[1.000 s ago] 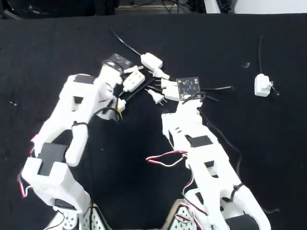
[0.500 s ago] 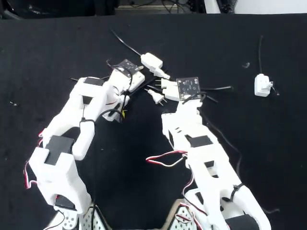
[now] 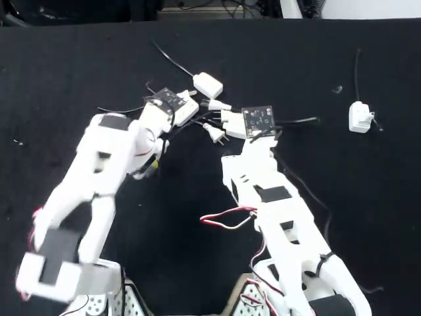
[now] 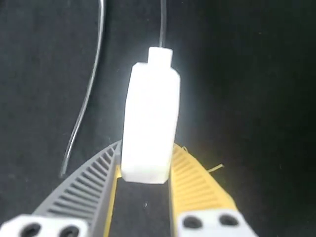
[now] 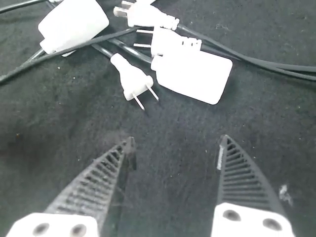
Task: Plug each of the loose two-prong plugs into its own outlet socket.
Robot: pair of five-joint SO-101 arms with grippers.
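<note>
R gripper (image 5: 177,143) is hovering low over the black table (image 3: 59,66), jaws spread wide over bare surface. Just past its fingertips (image 5: 127,145) a loose 2-prong plug (image 5: 132,81) is lying flat, prongs pointing back twd the gripper, its black cord (image 5: 103,51) trailing off behind. Next to it, slightly farther, a socket block (image 5: 193,75) is lying flat. A 2nd plug (image 5: 177,40) is resting right against the block's far edge, prongs poking out sideways; can't tell if it's seated in anything. Beyond that a 3rd plug (image 5: 148,17) is lying among black cords.

L gripper (image 4: 145,144), across the pile from the R one in the high view, is clamping a white block (image 4: 150,113) by its near end btwn a grey finger (image 4: 94,175) & a yellow finger (image 4: 195,173). The block is pointing straight out from the wrist, w/ a small stub on its far end & a thin wire (image 4: 162,22) running on from it. A 2nd thin wire (image 4: 86,98) is curving over the table beside it. Can't tell if the block is touching the table.

Farther back, a far block (image 3: 208,84) is sitting at the pile's far edge, a thin cord (image 3: 168,58) leading away from it. Well apart, off to the robot's R, a small white adapter (image 3: 359,116) is sitting alone w/ its own wire (image 3: 357,66).
</note>
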